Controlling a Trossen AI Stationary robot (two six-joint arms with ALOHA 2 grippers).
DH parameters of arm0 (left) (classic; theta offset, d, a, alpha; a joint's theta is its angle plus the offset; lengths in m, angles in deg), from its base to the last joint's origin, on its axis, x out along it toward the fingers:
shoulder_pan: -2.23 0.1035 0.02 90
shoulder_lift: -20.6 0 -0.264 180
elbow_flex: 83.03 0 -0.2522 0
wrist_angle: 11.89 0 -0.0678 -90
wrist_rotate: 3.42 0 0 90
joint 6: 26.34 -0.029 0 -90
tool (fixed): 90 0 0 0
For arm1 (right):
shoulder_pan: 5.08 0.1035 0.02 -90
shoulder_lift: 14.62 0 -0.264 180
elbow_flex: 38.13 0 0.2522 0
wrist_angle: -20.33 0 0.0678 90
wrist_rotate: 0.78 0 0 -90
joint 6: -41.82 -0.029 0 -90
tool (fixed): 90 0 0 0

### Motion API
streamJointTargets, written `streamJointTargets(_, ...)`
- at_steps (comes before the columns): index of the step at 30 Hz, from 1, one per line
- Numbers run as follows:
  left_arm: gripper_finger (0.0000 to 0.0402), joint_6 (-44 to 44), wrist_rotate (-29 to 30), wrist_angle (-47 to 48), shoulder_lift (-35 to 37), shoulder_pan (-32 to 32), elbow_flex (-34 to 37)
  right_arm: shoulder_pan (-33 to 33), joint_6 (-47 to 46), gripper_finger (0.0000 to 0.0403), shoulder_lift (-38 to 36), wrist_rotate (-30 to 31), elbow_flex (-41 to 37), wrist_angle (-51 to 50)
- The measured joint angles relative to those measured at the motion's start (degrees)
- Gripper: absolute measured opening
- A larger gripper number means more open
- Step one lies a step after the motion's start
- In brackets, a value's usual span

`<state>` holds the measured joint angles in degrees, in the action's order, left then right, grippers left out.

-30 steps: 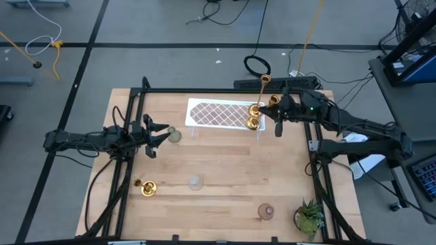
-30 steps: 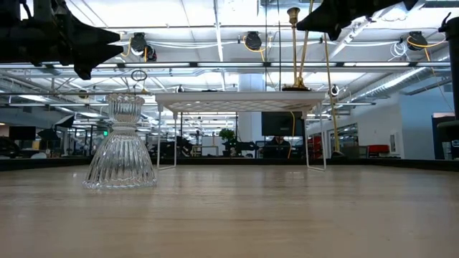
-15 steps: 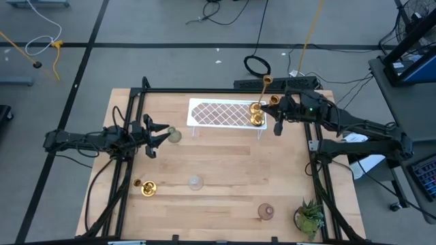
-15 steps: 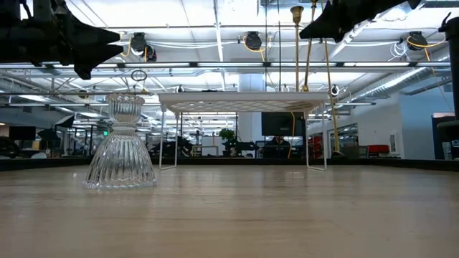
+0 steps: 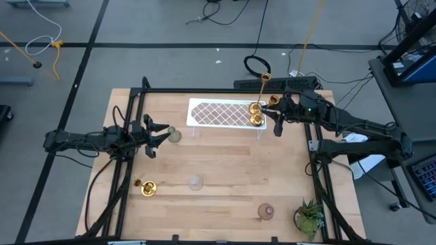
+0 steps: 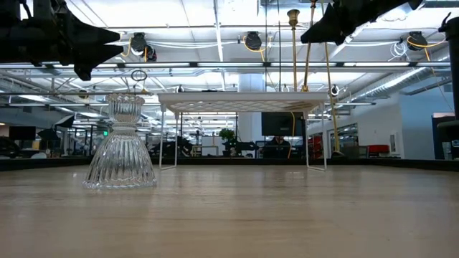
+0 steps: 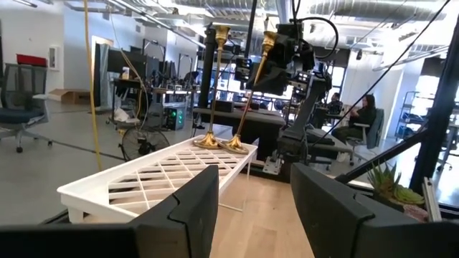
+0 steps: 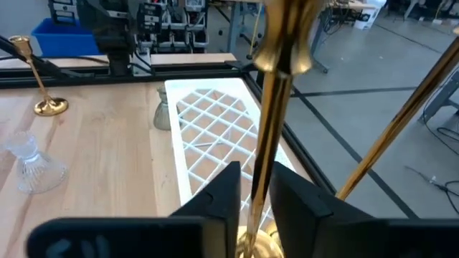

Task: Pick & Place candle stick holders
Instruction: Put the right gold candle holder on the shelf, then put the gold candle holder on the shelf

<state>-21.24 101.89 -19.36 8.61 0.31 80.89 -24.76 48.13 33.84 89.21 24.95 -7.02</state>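
At the far right end of the white tray, my right gripper is letting go of the stem of a tall gold candle holder, whose round base sits on the tray's lattice. The stem leans a little in the left wrist view, its base touching the base of the second tall gold candle holder, which stands upright just beside it on the same end of the tray. In the low view both stems rise from the tray top close together, with my right arm reaching in above them.

My left gripper hangs above the desk near the left edge, fingers spread apart and holding nothing. The greenish glass holder stands on the desk just in front of those fingers, below the tray's left end.

The short gold holder stands near the left edge toward the near side of the desk. The clear glass holder is near the middle of the near half; it shows big and ribbed in the low view. The pinkish glass holder sits close to the near edge, and a small potted plant stands in the near right corner beside it
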Motion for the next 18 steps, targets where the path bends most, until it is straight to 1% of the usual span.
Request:
streamJointTargets(6,0.0182,-4.9,-0.5,0.1,0.0,0.0,0.0,0.0,0.3,0.0136,0.0,0.0,0.0,-2.3)
streamJointTargets(11,0.0182,-6.1,-4.7,0.1,0.0,0.0,0.0,0.0,-0.9,0.0189,-0.9,0.0,0.0,-4.4)
streamJointTargets(13,0.0182,-6.1,-4.7,0.1,0.0,-0.1,0.0,0.0,-0.9,0.0204,-1.9,0.0,0.0,-6.5)
streamJointTargets(16,0.0182,-8.0,-2.9,0.6,0.0,-0.1,-0.3,0.0,-1.1,0.0220,-3.9,0.1,0.0,-8.9)
streamJointTargets(18,0.0182,-8.2,-2.4,3.5,0.0,-0.1,-2.3,0.0,-1.5,0.0227,-5.4,0.1,0.0,-10.8)
